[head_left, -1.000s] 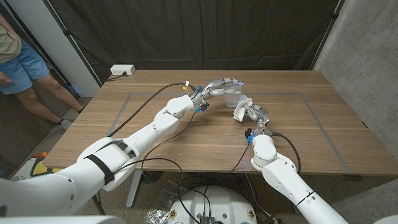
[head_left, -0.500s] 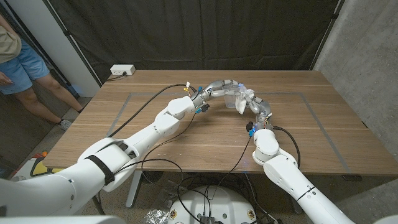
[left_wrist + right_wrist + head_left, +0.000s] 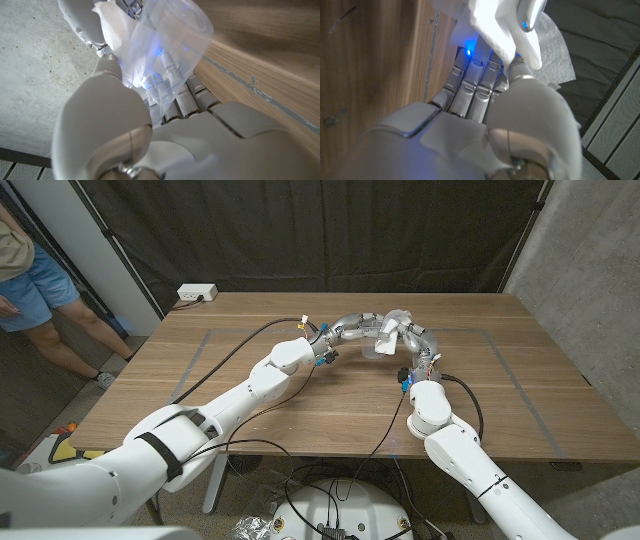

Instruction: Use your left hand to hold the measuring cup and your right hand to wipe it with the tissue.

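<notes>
Between the two sets of fingers: cup held, tissue at its mouth

The left hand [image 3: 362,322] wraps its fingers [image 3: 167,75] around the clear measuring cup [image 3: 172,35], lifted above the counter [image 3: 250,380]. The right hand [image 3: 412,340] pinches the tissue [image 3: 390,332] against the cup's rim. To wipe well, I judge the left grip should stay firm without squeezing the thin wall while the right sweeps the tissue around the rim and inside.

Measuring cup [image 3: 382,340] held above the surface [image 3: 250,380] by the left hand [image 3: 358,323]; tissue [image 3: 388,334] pressed against it by the right hand [image 3: 412,340].
</notes>
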`<state>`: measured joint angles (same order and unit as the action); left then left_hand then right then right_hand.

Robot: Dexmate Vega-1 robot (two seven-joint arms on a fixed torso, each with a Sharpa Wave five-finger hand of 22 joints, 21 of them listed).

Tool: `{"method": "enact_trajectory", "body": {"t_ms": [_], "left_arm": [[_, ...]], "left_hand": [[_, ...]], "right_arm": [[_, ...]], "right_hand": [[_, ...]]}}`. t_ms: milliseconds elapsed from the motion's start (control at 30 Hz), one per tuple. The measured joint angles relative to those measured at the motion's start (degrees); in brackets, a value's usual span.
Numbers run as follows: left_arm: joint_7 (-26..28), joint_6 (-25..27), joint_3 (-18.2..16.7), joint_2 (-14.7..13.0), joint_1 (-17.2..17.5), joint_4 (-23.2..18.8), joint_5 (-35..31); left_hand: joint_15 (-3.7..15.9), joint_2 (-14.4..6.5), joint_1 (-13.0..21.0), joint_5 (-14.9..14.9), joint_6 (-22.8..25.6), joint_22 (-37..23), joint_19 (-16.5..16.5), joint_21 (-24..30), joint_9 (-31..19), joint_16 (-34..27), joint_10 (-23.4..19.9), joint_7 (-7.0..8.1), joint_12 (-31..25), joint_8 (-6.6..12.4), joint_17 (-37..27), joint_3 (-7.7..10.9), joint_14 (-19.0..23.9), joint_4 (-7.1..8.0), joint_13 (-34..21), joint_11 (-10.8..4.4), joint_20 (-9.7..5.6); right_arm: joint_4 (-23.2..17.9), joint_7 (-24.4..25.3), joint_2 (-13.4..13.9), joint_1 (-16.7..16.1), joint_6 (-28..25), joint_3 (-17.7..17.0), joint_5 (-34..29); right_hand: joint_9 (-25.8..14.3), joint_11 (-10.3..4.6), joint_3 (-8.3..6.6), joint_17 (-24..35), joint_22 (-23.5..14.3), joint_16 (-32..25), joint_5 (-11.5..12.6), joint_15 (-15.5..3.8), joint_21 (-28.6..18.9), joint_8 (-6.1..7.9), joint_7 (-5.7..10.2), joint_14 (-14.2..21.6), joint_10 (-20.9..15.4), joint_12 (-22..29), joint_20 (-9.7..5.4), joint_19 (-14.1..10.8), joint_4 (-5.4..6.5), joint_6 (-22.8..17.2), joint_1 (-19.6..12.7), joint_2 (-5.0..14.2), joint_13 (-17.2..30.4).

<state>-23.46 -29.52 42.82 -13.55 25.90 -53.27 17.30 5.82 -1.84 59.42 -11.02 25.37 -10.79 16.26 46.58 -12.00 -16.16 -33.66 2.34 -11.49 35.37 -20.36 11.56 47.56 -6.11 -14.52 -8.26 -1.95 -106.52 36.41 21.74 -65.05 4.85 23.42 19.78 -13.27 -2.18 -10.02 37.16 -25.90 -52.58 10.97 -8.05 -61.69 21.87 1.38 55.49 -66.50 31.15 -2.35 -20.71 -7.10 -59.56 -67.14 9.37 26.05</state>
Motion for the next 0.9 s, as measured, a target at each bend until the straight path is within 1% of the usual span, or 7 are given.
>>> {"method": "enact_trajectory", "body": {"t_ms": [233,367,800,900], "left_arm": [[0.6,0.4,0.0,-0.5,0.5,-1.5,-0.3],[1.1,0.6,0.0,-0.7,0.8,-2.3,-0.4],[2.6,0.7,-0.5,-1.1,1.8,-5.3,-0.5],[2.9,0.7,-0.6,-1.3,2.0,-5.9,-0.4]], "left_hand": [[-0.01,0.0,0.0,0.0,0.0,0.0,0.0,0.0,0.0,0.0,0.0,0.00,0.0,0.00,0.0,0.00,0.0,0.00,0.0,0.00,0.00],[-0.01,0.0,0.0,0.0,0.0,0.0,0.0,0.0,0.0,0.0,0.0,0.00,0.0,0.00,0.0,0.00,0.0,0.00,0.0,0.00,0.00],[-0.03,0.0,0.0,0.0,0.0,0.0,0.0,0.0,0.0,0.1,0.0,0.00,0.0,0.00,-0.2,-0.01,0.0,0.01,0.0,0.00,0.00],[-0.11,0.0,0.0,0.0,0.0,0.0,0.0,0.0,0.0,0.1,0.0,0.00,0.0,0.00,-0.3,-0.01,-0.1,0.01,0.0,0.00,0.00]], "right_arm": [[-0.6,-0.2,0.0,-0.6,0.5,-0.2,-0.2],[-1.0,-0.3,0.1,-1.1,0.6,-0.3,-0.3],[-2.3,-0.4,0.6,-2.9,0.6,-0.7,-0.1],[-2.5,-0.5,0.7,-3.2,0.4,-0.7,0.0]], "right_hand": [[0.0,0.00,0.23,0.0,0.1,0.0,0.0,0.00,-0.6,0.21,0.00,0.0,0.0,-0.2,-0.30,0.3,0.23,0.0,0.0,0.00,0.0],[0.1,0.00,0.23,-0.2,0.1,-0.4,0.0,0.00,-0.9,0.21,0.01,0.0,0.0,-0.2,-0.01,0.6,0.23,0.0,0.0,-0.01,0.0],[-0.2,-0.02,0.23,-0.3,0.4,-0.6,0.3,0.00,-1.9,0.19,0.02,0.0,0.0,-0.2,0.00,0.6,0.23,0.0,-0.1,-0.09,0.2],[-0.2,0.06,0.23,-0.3,0.4,-0.6,0.3,0.00,-2.3,0.12,-0.20,0.0,-0.1,-0.2,0.00,0.6,0.23,-0.2,-0.1,-0.09,0.2]]}}
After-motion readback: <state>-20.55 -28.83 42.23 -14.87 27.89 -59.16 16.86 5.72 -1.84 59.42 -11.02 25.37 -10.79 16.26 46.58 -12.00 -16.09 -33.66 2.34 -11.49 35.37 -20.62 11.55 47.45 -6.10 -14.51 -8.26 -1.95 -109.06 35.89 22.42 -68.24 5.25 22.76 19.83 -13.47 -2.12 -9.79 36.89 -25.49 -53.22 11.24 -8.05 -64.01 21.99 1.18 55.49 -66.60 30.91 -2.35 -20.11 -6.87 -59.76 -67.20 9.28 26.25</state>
